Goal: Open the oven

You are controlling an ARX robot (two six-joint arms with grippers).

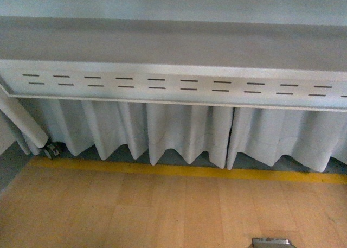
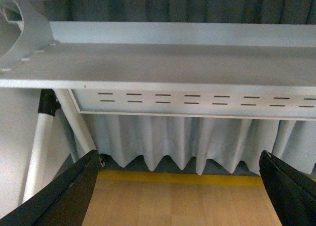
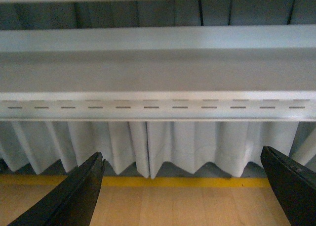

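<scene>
Both grippers are spread wide and hold nothing. In the left wrist view the left gripper (image 2: 177,194) shows two dark fingers (image 2: 64,196) far apart, with only wood floor and cloth between them. The right gripper (image 3: 180,191) is the same in its own view: its black fingers (image 3: 69,196) stand well apart, with nothing between them.

None of the three views shows the oven, so its place cannot be told.

Ahead of the robot runs a long white shelf (image 1: 162,42), bare along the stretch that shows. Under its front edge sits a white panel (image 1: 179,85) cut with two rows of short slots. Below the panel hangs a pleated white curtain (image 1: 179,131), whose hem ends just above the ground. A yellow line (image 1: 179,171) runs along the far edge of the wood floor (image 1: 135,210), just in front of the curtain.

At the shelf's left end a white tube (image 1: 21,120) slants down to a small caster (image 1: 52,150), which rests on grey ground beyond the yellow line. The left wrist view shows that same end of the shelf, with a curved white bracket (image 2: 29,28) above it.

A small grey metal piece (image 1: 270,241) pokes in at the near edge of the floor, toward the right; too little of it shows to name it.
</scene>
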